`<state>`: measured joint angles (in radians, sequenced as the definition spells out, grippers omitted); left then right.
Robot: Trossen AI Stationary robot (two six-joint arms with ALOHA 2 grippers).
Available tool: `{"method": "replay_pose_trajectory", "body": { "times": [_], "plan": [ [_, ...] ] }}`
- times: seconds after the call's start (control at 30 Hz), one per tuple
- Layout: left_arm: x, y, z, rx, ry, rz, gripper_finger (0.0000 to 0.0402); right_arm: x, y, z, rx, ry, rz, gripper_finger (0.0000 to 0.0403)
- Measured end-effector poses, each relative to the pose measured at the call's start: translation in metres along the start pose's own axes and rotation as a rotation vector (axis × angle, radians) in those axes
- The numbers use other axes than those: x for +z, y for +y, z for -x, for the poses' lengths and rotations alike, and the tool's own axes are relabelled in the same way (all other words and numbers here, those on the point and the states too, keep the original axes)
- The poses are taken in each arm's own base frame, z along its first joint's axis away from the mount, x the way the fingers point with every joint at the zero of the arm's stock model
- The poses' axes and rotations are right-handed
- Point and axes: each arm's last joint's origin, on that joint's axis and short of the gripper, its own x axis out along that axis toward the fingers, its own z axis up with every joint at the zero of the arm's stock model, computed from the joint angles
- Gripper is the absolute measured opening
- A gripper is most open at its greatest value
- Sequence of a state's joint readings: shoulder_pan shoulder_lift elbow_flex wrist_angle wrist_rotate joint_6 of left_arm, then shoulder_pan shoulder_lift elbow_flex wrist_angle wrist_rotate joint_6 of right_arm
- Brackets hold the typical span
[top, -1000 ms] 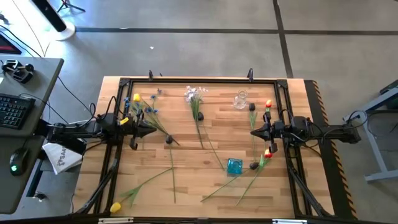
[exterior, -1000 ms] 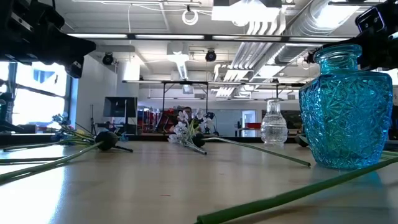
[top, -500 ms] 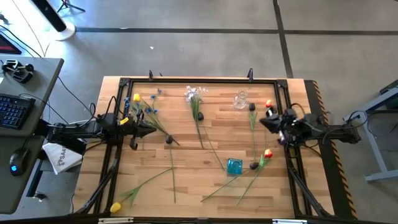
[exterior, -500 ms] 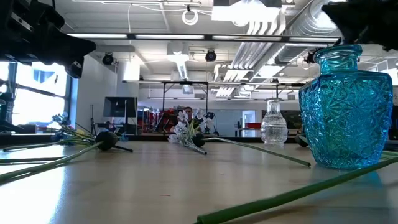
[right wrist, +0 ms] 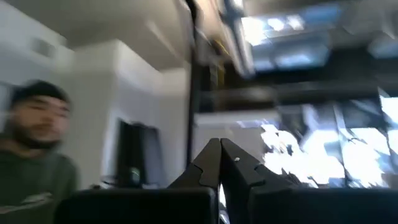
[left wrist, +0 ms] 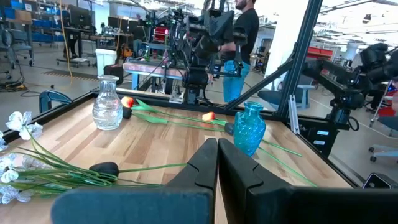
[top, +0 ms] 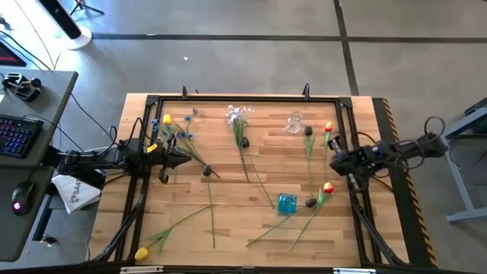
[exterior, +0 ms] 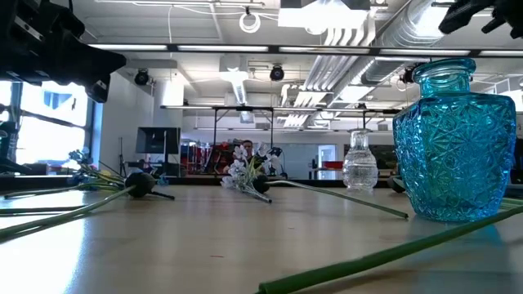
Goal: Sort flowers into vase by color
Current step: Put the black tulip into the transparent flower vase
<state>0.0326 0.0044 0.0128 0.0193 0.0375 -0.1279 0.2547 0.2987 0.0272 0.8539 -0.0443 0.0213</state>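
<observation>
Orange-red flowers (top: 328, 187) lie just beside the right gripper (top: 335, 161), toward the front edge near the blue vase (top: 286, 203), stems running diagonally. Its fingers are clenched on nothing (tilted upward now). The left gripper (top: 185, 159), also clenched, waits well apart.

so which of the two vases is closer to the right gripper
The clear glass vase is not the one; the blue vase is also off to the side, but the right gripper sits about midway, so I cannot tell which is nearer.
</observation>
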Motion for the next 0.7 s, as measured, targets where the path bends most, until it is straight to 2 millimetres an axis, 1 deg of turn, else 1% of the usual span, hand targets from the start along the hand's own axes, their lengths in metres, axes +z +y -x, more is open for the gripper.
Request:
{"method": "replay_pose_trajectory", "body": {
  "times": [0.13,0.2,0.27,0.37,0.43,0.6,0.7],
  "plan": [
    [0.0,0.0,0.0,0.0,0.0,0.0,0.0,-0.003,-0.005,-0.019,-0.268,0.111,-0.082,0.0],
    [0.0,0.0,0.0,0.0,0.0,0.0,0.0,-0.006,-0.008,-0.028,-0.404,0.219,-0.112,0.0],
    [0.0,0.0,0.0,0.0,0.0,0.0,0.0,-0.007,-0.01,-0.037,-0.487,0.337,-0.123,0.0],
    [0.0,0.0,0.0,0.0,0.0,0.0,0.0,-0.006,-0.01,-0.046,-0.529,0.526,-0.131,0.0],
    [0.0,0.0,0.0,0.0,0.0,0.0,0.0,-0.005,-0.01,-0.051,-0.548,0.608,-0.152,0.0],
    [0.0,0.0,0.0,0.0,0.0,0.0,0.0,0.002,-0.01,-0.065,-0.575,0.597,-0.262,0.0],
    [0.0,0.0,0.0,0.0,0.0,0.0,0.0,0.004,-0.011,-0.07,-0.59,0.652,-0.296,0.0]
  ]
}}
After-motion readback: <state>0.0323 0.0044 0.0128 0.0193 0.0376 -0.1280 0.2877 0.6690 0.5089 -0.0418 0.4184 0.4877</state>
